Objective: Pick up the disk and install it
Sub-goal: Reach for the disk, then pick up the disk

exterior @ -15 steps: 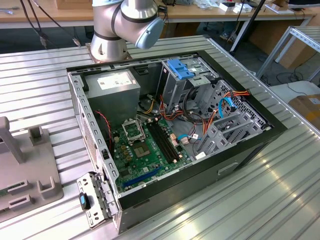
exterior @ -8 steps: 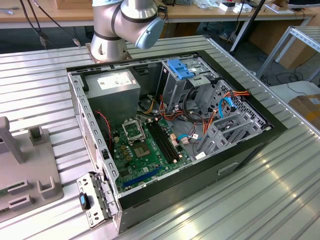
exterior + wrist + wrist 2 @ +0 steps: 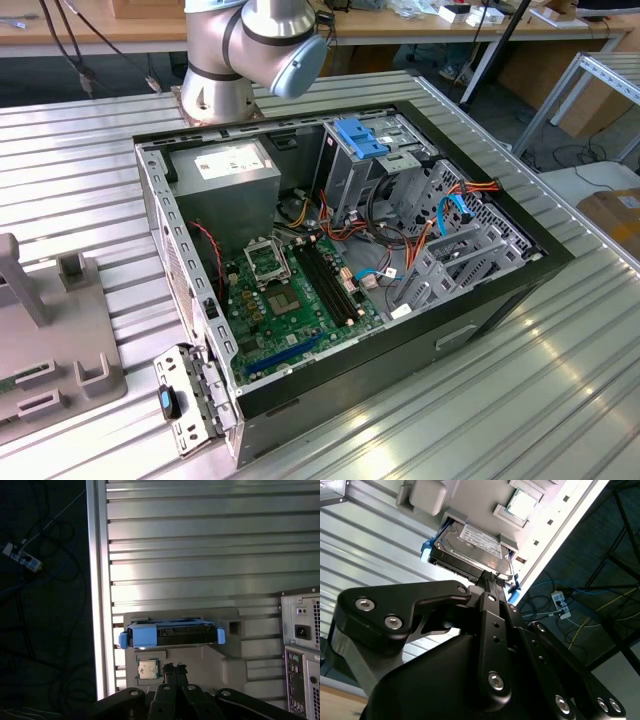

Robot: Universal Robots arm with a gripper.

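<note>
First wrist view: we see disk edge-on in grey moulded holder near edge of ribbed metal worktop, visible length along ribs, blue plastic frame; gripper clenched, empty, beside it.

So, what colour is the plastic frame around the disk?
Bright blue. The frame around the disk shows best in the first wrist view.

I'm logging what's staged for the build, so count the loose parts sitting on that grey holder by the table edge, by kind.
disk in its blue carrier: 1
processor chip: 1
memory module: 1
Total: 3 in view, all on the grey holder.
</note>
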